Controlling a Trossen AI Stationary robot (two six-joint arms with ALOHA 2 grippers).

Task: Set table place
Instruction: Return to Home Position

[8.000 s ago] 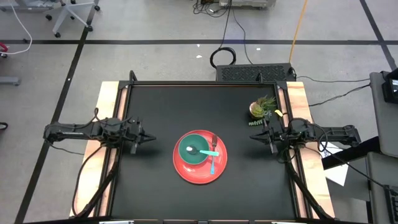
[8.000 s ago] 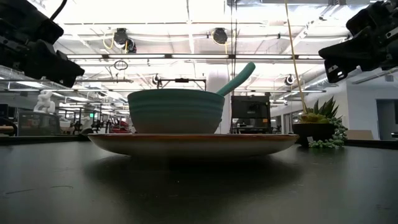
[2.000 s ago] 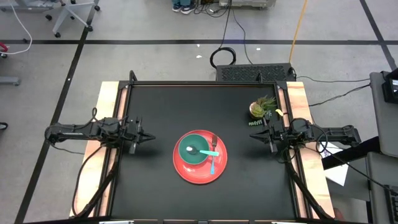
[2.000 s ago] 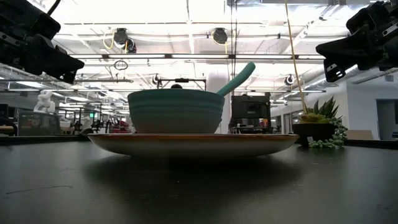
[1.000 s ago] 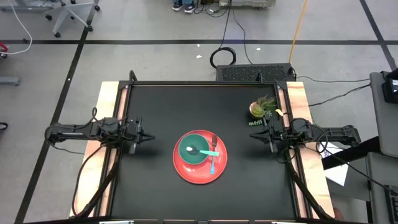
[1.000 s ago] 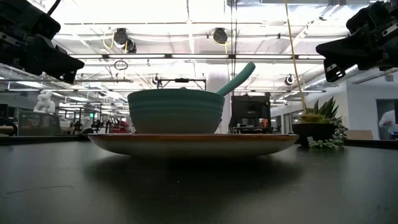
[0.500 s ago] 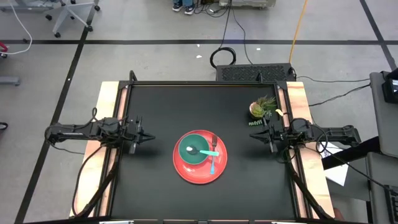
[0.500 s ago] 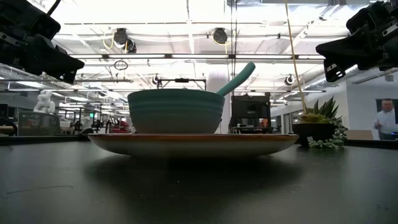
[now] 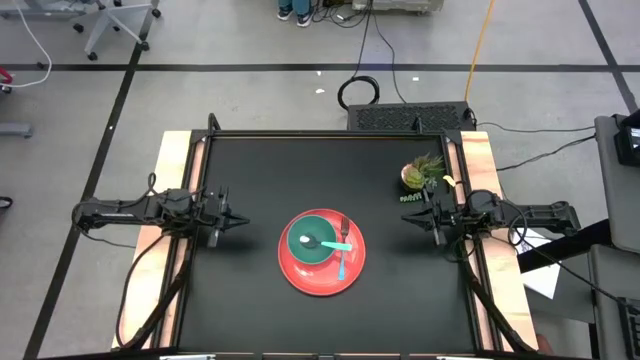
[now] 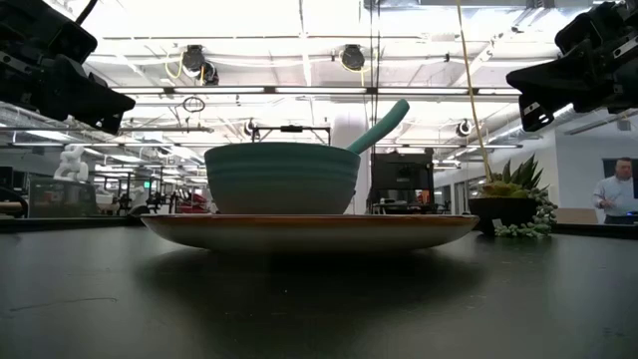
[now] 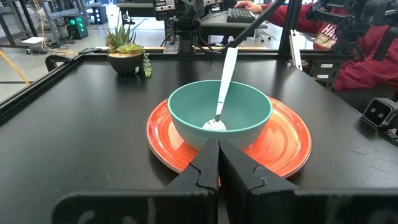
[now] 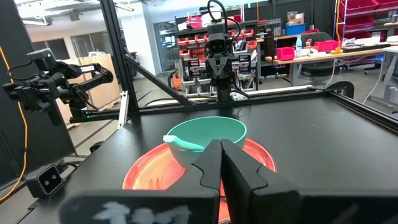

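The round red plate lies flat on the black table, near its middle. The teal bowl stands on the plate. The spoon has its scoop down in the bowl, and its mint handle leans on the bowl's rim. The blue-handled fork lies on the right part of the plate beside the bowl. My left gripper hangs shut above the table, left of the plate. My right gripper hangs shut to the plate's right. Both are well apart from the plate.
A small potted green plant stands at the far right of the table, just beyond my right gripper. Light wooden strips run along the left and right sides. Bare tabletop lies all around the plate. A person shows far off in the room.
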